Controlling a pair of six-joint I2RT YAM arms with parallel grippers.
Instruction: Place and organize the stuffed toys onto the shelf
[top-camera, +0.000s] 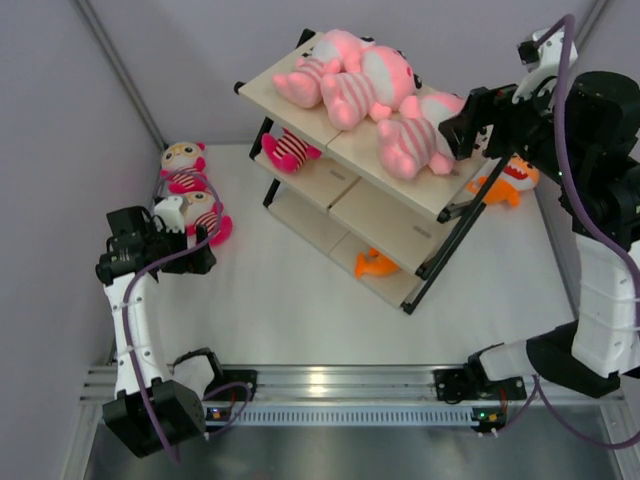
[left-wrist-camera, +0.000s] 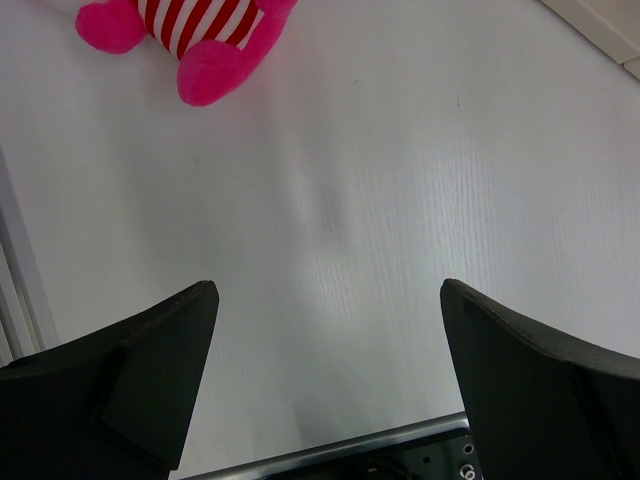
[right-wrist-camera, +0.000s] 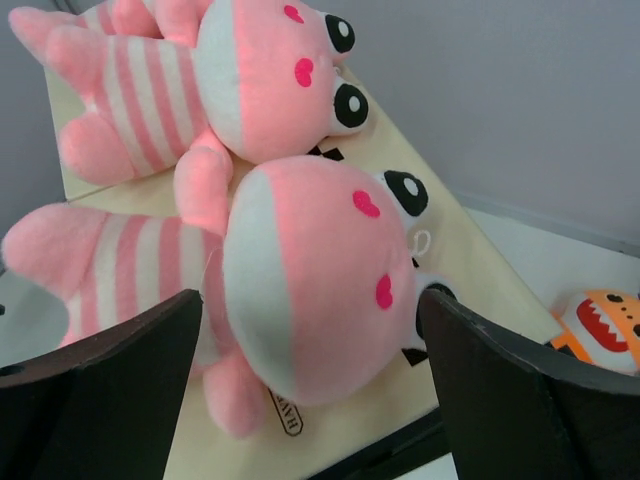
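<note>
The shelf (top-camera: 385, 218) stands at the middle right, and three large pale-pink striped stuffed toys lie on its top board. My right gripper (top-camera: 462, 130) is open at the nearest one (top-camera: 415, 140). In the right wrist view its jaws (right-wrist-camera: 310, 300) stand wide on either side of that toy's head (right-wrist-camera: 300, 260), which rests on the board (right-wrist-camera: 470, 260). A hot-pink toy (top-camera: 288, 150) lies on the middle tier and an orange one (top-camera: 375, 263) on the bottom tier. My left gripper (top-camera: 192, 260) is open and empty over the table, just short of a hot-pink toy (left-wrist-camera: 200, 40).
Two hot-pink toys (top-camera: 185, 165) (top-camera: 207, 215) sit on the table at the far left by the wall. An orange toy (top-camera: 510, 180) lies on the table behind the shelf's right end. Grey walls close in the left and back sides.
</note>
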